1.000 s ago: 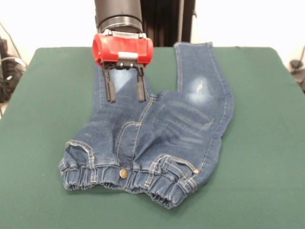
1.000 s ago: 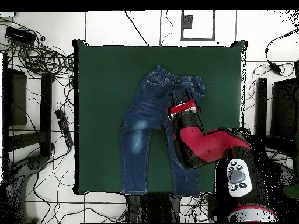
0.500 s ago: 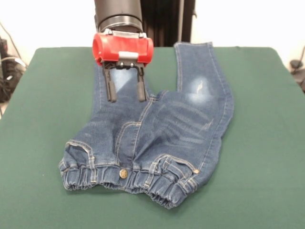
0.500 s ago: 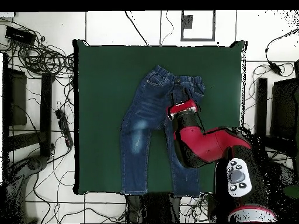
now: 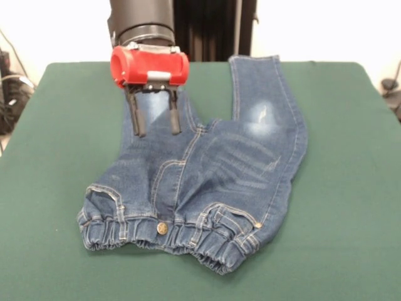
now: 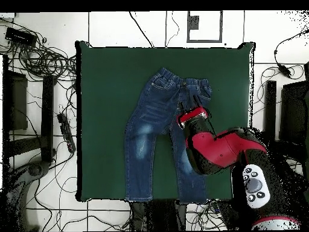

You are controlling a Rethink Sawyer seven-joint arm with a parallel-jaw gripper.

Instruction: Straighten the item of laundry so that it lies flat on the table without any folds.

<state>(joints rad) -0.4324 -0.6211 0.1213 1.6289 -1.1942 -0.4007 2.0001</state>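
Observation:
The item of laundry [image 5: 213,169], a small pair of blue jeans, lies on the green table [image 5: 56,157] with its gathered waistband toward the near edge. One leg with a faded patch runs to the far edge. The other leg runs under my arm, and the cloth is creased around the hips. My gripper [image 5: 158,130] hangs open just above that hidden leg, holding nothing. In the overhead view the jeans [image 6: 154,121] lie near the middle of the table [image 6: 102,121]. There my gripper [image 6: 188,101] is over the hip beside the waistband.
Bare green cloth surrounds the jeans on every side but the far one. In the overhead view tangled cables [image 6: 36,57] lie on the floor left of the table. Dark equipment [image 6: 15,99] stands off both side edges.
My gripper has shifted sideways, leftward in the front view, still open. The jeans have not moved.

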